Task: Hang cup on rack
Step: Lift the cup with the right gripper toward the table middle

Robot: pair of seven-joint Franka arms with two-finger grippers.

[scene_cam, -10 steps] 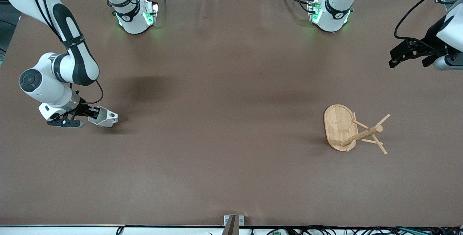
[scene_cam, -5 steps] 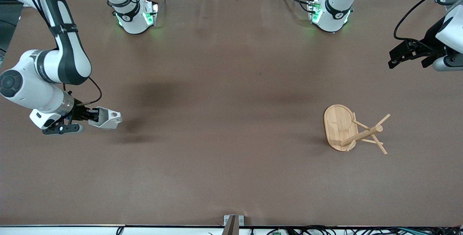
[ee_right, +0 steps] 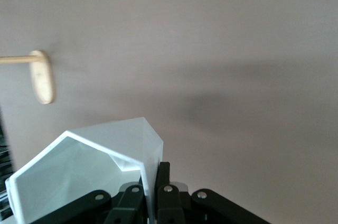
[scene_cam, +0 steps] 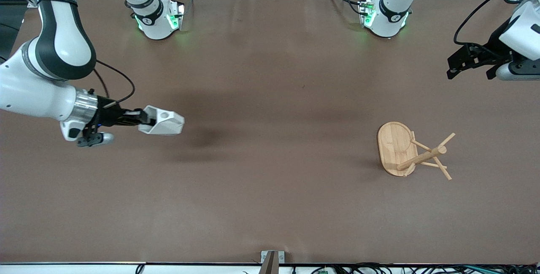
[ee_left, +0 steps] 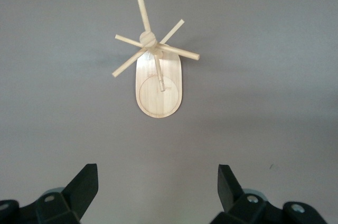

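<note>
The white faceted cup (scene_cam: 163, 123) hangs on its side above the table near the right arm's end. My right gripper (scene_cam: 141, 121) is shut on its rim wall, one finger inside the mouth and one outside; the right wrist view shows the cup (ee_right: 90, 174) pinched in the gripper (ee_right: 153, 182). The bamboo rack (scene_cam: 424, 156) stands upright on its oval base (scene_cam: 393, 145) toward the left arm's end, and shows too in the wrist views as the rack (ee_left: 157, 73) and the rack (ee_right: 42, 76). My left gripper (scene_cam: 459, 68) hovers open and empty high over the table, the left gripper (ee_left: 157, 187) facing the rack.
The brown table (scene_cam: 270, 181) carries only the rack. The two arm bases (scene_cam: 158, 17) stand along the table edge farthest from the front camera. A small metal bracket (scene_cam: 272, 259) sits at the edge nearest that camera.
My right arm has lifted the cup off the table and carried it toward the left arm's end. The left gripper has drifted slightly. The rack has not moved.
</note>
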